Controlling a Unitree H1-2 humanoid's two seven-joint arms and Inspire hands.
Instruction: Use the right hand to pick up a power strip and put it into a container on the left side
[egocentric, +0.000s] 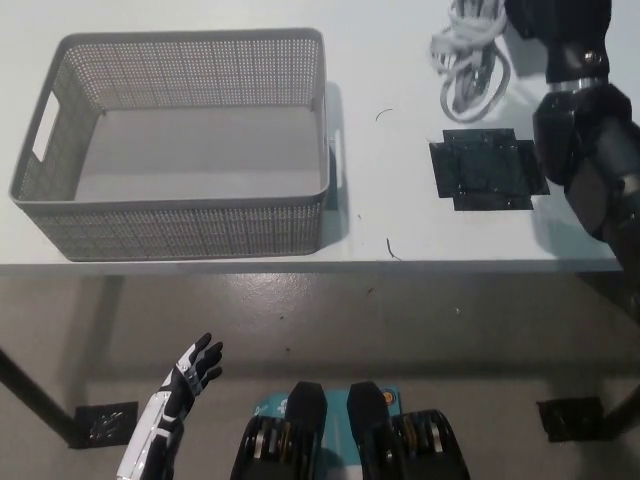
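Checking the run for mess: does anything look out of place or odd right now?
The white cord dangles in loose loops at the top edge beside the right arm. A black cross-shaped patch lies bare on the table. The basket is empty.
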